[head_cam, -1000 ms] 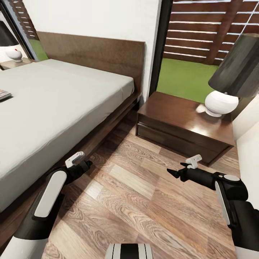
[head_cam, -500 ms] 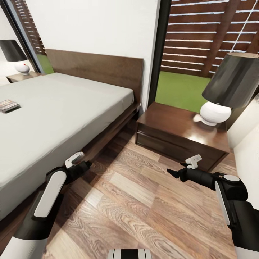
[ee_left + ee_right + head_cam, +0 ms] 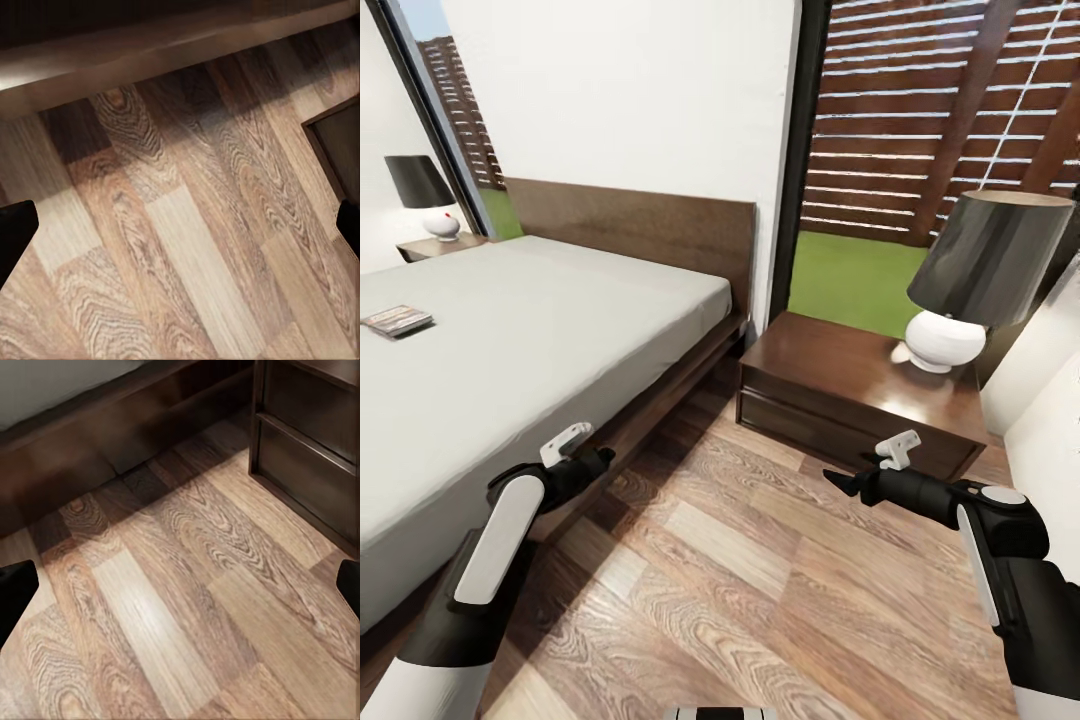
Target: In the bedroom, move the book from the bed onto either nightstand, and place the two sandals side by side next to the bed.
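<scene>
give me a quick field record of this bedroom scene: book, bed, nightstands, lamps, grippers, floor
book: lying flat on the bed, near its far side
near nightstand: right of the bed, bearing a lamp
far nightstand: beyond the bed, with a second lamp
left gripper: open, empty, over the floor beside the bed frame
right gripper: open, empty, before the near nightstand
floor: wood planks

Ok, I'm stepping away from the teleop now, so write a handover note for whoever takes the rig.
Left end effector open, empty, low beside the bed frame. Right end effector open, empty, over the floor before the near nightstand.
Book lies on the mattress, far left.
Sandals: not spotted yet.
Done: nothing.
Left: book onto a nightstand, sandals paired beside the bed.
</scene>
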